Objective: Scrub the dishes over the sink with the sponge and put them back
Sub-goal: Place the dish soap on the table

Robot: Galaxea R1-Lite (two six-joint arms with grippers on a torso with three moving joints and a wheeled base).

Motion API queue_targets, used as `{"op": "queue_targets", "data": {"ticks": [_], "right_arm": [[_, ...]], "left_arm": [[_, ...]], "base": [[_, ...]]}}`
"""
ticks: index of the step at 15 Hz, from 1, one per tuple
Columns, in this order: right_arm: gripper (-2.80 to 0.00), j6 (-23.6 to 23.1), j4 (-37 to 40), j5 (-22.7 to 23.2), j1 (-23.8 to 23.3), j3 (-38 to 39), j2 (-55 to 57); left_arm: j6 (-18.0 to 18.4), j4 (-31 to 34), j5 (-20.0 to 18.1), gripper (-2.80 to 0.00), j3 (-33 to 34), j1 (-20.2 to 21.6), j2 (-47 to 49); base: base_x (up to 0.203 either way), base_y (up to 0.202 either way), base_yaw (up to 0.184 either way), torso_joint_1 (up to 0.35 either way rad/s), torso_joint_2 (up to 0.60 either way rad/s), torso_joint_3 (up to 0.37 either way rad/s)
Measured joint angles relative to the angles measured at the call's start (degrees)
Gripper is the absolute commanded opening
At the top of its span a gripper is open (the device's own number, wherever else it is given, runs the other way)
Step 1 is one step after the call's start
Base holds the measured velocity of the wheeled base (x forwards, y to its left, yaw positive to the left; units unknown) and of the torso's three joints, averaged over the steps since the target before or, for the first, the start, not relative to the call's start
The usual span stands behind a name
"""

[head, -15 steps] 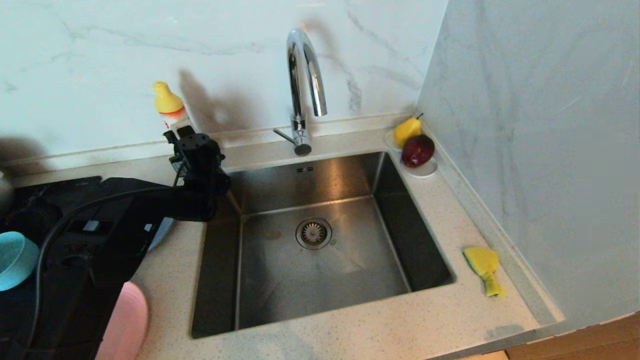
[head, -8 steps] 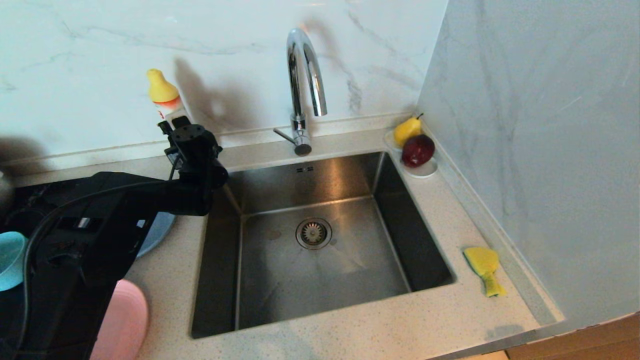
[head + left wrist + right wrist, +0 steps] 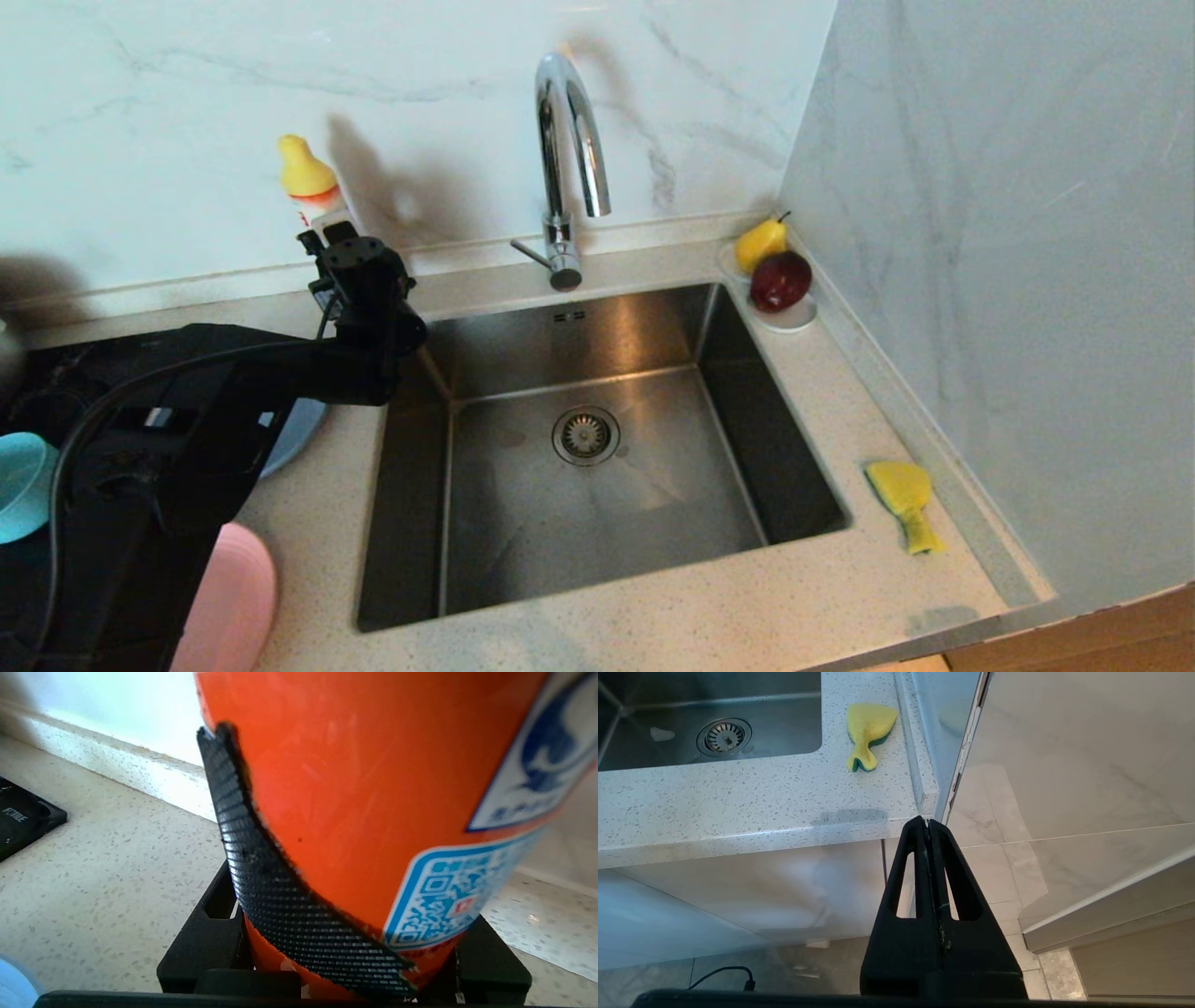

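I had the left tool (image 3: 329, 245) clenched around an orange detergent bottle (image 3: 373, 788), held off the counter (image 3: 653, 616) at ten o'clock from the sink (image 3: 597, 448). The sponge (image 3: 902, 499) lay well apart, on the counter at four o'clock from the drain. The right tool (image 3: 928, 823) hung pinched together in front of the counter edge, the sponge at eleven o'clock from its tip.
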Motion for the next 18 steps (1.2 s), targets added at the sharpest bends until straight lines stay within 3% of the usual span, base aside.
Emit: {"op": "queue_targets", "data": {"ticks": [9,10,18], "right_arm": [[-2.8,0.0,0.0,0.0,0.0,0.0,0.0],[-2.8,0.0,0.0,0.0,0.0,0.0,0.0],[-2.8,0.0,0.0,0.0,0.0,0.0,0.0]], "left_arm": [[-0.1,0.1,-0.1,-2.8,0.0,0.0,1.8],[-0.1,0.0,-0.1,0.0,0.0,0.0,1.8],[-0.7,-0.4,-0.1,0.0,0.0,0.0,1.9]], "base": [[0.0,0.0,0.0,0.0,0.0,0.0],[0.0,0.0,0.0,0.0,0.0,0.0],[0.0,0.0,0.0,0.0,0.0,0.0]]}}
